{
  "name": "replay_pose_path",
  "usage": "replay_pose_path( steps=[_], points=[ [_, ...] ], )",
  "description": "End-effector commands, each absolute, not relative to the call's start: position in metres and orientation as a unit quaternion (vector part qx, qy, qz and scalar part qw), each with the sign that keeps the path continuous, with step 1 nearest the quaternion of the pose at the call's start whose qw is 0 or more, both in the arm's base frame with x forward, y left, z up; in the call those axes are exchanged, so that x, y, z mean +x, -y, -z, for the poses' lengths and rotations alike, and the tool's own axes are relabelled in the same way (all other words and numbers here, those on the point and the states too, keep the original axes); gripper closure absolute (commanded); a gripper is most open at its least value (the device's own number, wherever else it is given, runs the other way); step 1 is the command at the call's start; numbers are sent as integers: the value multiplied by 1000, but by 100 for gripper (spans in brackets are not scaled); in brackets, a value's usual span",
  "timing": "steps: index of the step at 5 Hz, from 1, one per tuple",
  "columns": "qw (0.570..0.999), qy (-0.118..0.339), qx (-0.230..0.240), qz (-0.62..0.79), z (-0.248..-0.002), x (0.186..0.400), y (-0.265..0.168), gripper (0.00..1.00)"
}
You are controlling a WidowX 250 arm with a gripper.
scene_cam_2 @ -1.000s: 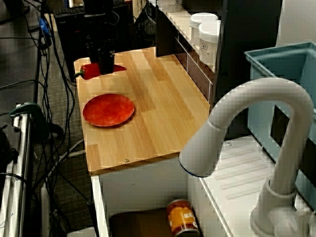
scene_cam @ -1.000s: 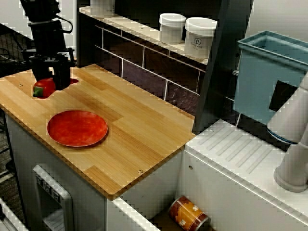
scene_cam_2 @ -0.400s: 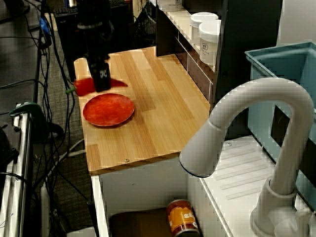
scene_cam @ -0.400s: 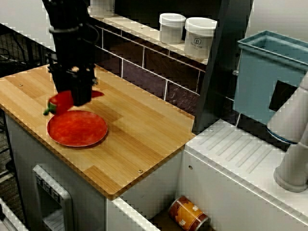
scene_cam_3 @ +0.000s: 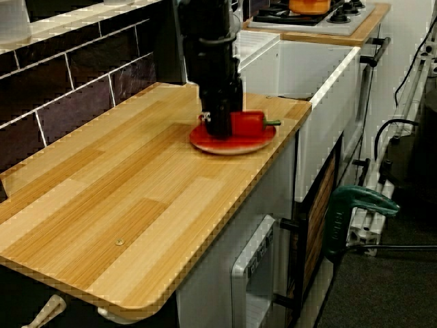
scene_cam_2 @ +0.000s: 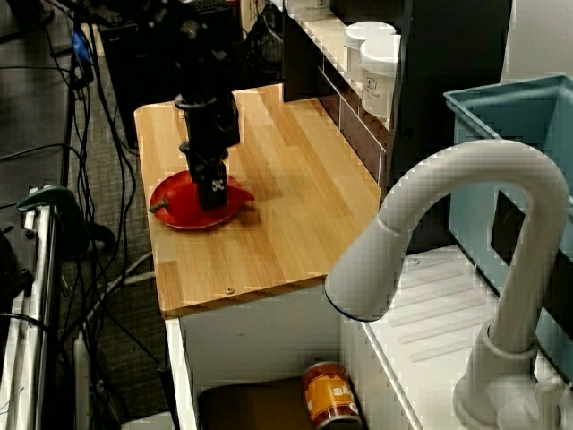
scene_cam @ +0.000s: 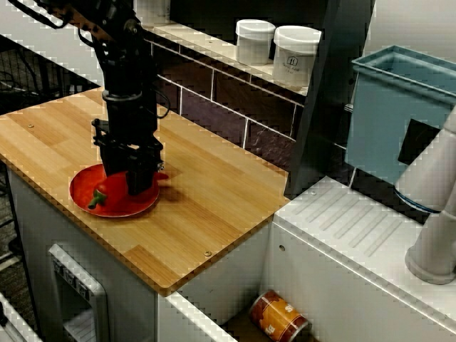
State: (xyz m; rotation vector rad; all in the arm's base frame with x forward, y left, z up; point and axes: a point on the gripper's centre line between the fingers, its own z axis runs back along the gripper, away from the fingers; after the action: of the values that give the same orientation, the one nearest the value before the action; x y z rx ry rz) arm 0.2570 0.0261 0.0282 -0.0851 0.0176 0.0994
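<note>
A black gripper (scene_cam: 132, 182) points straight down over a red plate (scene_cam: 144, 201) near the front edge of the wooden counter (scene_cam: 214, 199). It is shut on a red bell pepper (scene_cam: 101, 191), whose green stem (scene_cam: 94, 202) sticks out to the left. In the view from the faucet side, the gripper (scene_cam_2: 213, 192) stands over the plate (scene_cam_2: 192, 219), with the pepper's stem on its left. The low view along the counter shows the pepper (scene_cam_3: 248, 124) down at the plate (scene_cam_3: 232, 145), held around its middle by the gripper (scene_cam_3: 218, 124). Whether pepper and plate touch, I cannot tell.
Two white jars (scene_cam: 255, 41) (scene_cam: 296, 55) stand on the shelf above the dark tiled wall. A teal bin (scene_cam: 399, 114), a white faucet (scene_cam_2: 448, 233) and a ribbed drainboard (scene_cam: 356, 228) lie to the right. A can (scene_cam: 279, 317) lies in the sink below.
The gripper carried the pepper from the counter's far left corner, toward the front and right, and lowered it onto the red plate.
</note>
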Motion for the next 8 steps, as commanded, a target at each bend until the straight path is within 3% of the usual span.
replay_pose_path(
  steps=[1,2,4,5,6,8],
  points=[
    [997,-13,-52,-58,-49,251,-71,0],
    [991,-20,-107,-72,-79,247,-100,0],
    [984,-11,-155,-84,-125,250,-135,0],
    [984,-12,-163,-76,-129,254,-154,0],
    [990,24,-141,-9,-130,260,-174,0],
    [990,28,-115,79,-121,263,-189,0]
  ],
)
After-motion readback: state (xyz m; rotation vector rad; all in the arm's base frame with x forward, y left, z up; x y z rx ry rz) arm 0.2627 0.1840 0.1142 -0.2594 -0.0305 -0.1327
